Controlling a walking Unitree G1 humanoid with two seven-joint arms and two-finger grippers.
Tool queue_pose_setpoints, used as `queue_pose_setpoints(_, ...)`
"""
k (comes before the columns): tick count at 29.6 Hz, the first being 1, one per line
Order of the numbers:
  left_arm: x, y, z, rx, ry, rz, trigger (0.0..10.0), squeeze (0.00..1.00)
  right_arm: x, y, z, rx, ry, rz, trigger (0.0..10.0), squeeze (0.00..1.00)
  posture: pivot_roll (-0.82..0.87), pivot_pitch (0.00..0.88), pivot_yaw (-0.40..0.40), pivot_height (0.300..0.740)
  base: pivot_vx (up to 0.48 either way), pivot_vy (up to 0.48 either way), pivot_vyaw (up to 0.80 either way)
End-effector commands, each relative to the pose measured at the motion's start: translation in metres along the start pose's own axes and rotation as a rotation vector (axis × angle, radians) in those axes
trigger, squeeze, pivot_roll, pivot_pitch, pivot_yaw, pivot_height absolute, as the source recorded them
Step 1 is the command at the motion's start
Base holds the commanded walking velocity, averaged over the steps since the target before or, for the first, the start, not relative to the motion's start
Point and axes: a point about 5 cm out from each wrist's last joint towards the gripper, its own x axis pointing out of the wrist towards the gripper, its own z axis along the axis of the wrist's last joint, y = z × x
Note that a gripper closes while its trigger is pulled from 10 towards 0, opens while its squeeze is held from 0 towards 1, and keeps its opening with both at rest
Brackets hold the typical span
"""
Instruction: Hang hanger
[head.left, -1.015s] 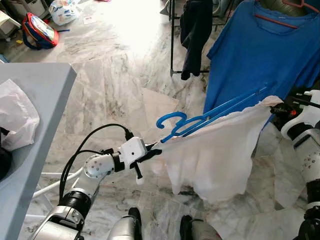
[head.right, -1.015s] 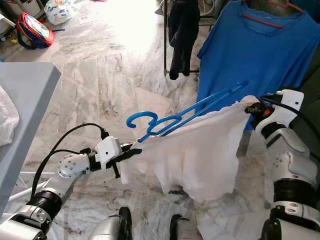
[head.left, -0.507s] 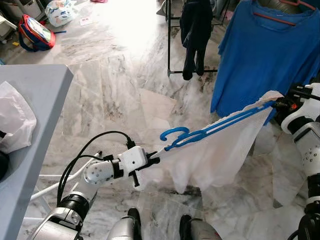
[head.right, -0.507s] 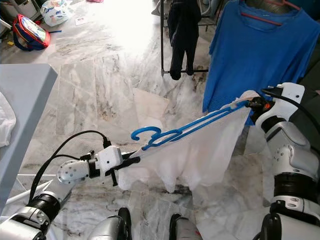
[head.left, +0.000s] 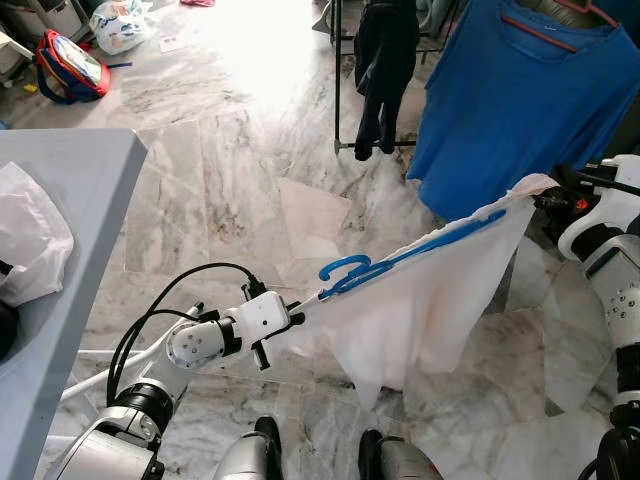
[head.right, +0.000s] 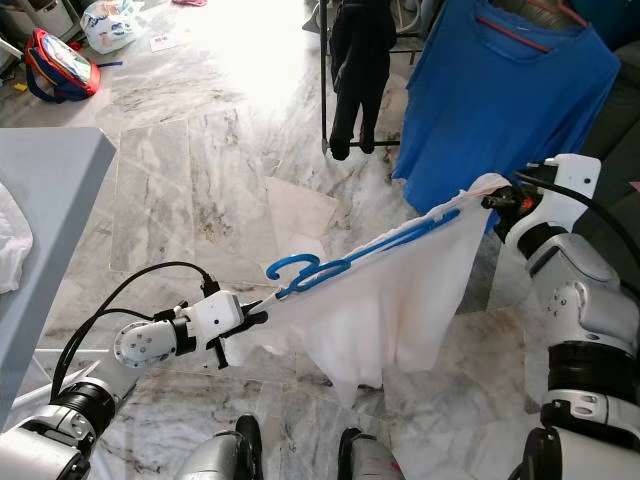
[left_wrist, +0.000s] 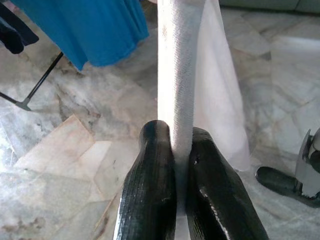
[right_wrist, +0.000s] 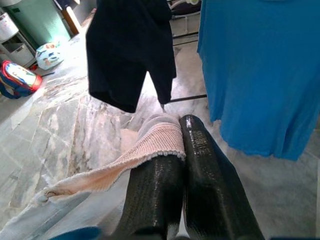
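Blue plastic hanger (head.left: 400, 262) lies threaded in a white garment (head.left: 420, 310), now stretched taut and flatter than a second ago between both arms. Left end effector (left_wrist: 172, 165) pinches one cloth edge; right end effector (right_wrist: 170, 165) clamps the other, near the blue T-shirt (head.left: 510, 100) on the rack (head.left: 340, 70). Hanging remains undone.

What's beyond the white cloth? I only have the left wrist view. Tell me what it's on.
Observer: The white garment is on a blue hanger, stretched between both grippers.
Operator: Report the far end.
Observer: The right gripper is shut on the garment's other edge.
Operator: Say where the rack is.
Observer: A blue shirt and dark clothing hang on a rack ahead, beyond the hanger's hook.
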Motion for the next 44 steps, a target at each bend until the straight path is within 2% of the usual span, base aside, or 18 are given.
queue_pose_setpoints(1,-0.0147,-0.007,-0.022,-0.033,0.107,-0.018,0.0,0.0,-0.0066,-0.0093,0.0214,-0.042,-0.065,-0.036,0.0,0.0,-0.06,0.262,-0.005,0.74,0.0,0.0,0.0)
queue_pose_setpoints(44,-0.0145,-0.0067,-0.0226,-0.03,0.115,-0.012,0.0,0.0,-0.0068,-0.0081,0.022,-0.042,-0.063,-0.032,0.0,0.0,-0.06,0.261,-0.005,0.74,0.0,0.0,0.0)
